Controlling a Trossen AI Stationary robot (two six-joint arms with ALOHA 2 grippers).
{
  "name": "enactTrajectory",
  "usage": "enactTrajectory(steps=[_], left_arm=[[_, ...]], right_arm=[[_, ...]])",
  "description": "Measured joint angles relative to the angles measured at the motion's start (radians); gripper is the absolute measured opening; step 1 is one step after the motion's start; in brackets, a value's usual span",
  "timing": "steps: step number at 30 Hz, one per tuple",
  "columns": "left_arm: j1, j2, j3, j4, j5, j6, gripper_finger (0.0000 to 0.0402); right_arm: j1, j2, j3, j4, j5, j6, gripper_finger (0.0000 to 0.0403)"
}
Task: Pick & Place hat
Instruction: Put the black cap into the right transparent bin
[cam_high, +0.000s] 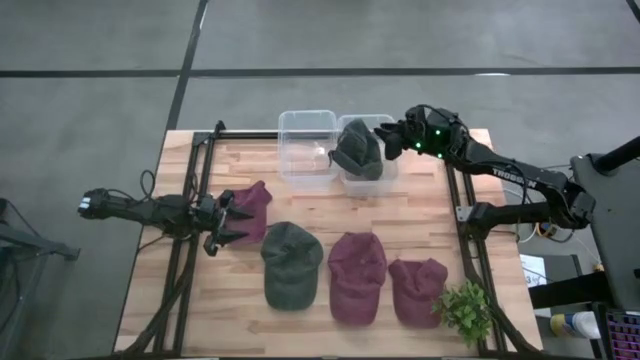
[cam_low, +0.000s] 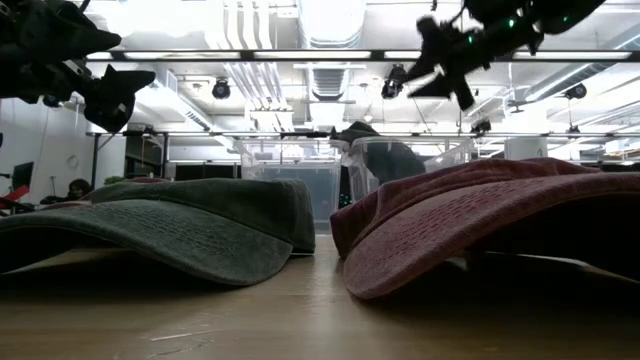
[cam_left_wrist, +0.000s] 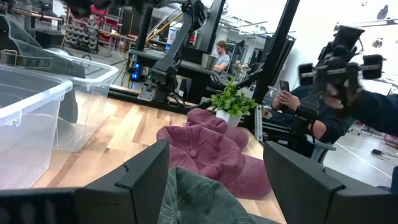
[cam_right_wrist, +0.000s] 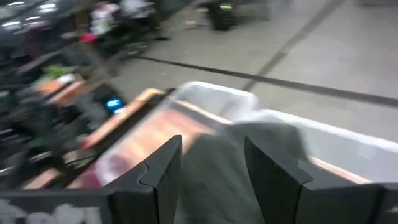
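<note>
A dark green hat (cam_high: 358, 150) lies in the right clear bin (cam_high: 385, 178), part of it draped over the bin's left rim. My right gripper (cam_high: 383, 137) hovers open just above and to the right of it. In the right wrist view the hat (cam_right_wrist: 211, 174) shows blurred below the spread fingers. A maroon hat (cam_high: 252, 208) lies on the table's left part. My left gripper (cam_high: 228, 226) is open beside it and raised off the table (cam_low: 120, 90). Another green hat (cam_high: 290, 262) and two maroon hats (cam_high: 357, 275) (cam_high: 417, 290) lie flat along the near side.
An empty clear bin (cam_high: 307, 148) stands left of the filled one at the table's far edge. A small green plant (cam_high: 465, 310) stands at the near right corner. Black frame rails (cam_high: 190, 230) run along both sides. People sit in the room beyond the table (cam_left_wrist: 219, 53).
</note>
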Motion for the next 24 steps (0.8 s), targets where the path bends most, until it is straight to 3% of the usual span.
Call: enactTrajectory(steps=[5,12,24], left_arm=[[0.001,0.0,0.0,-0.001,0.001,0.009,0.0255],[0.001,0.0,0.0,-0.001,0.005,0.009,0.0255],[0.001,0.001,0.0,-0.001,0.032,0.007,0.0255]], right_arm=[[0.085,-0.014,0.064,-0.001,-0.147,-0.047,0.0158],[0.363,-0.015,0.11,-0.005,-0.166,-0.126,0.0153],[0.771,0.04,0.11,-0.107,0.121,-0.172,0.0152]])
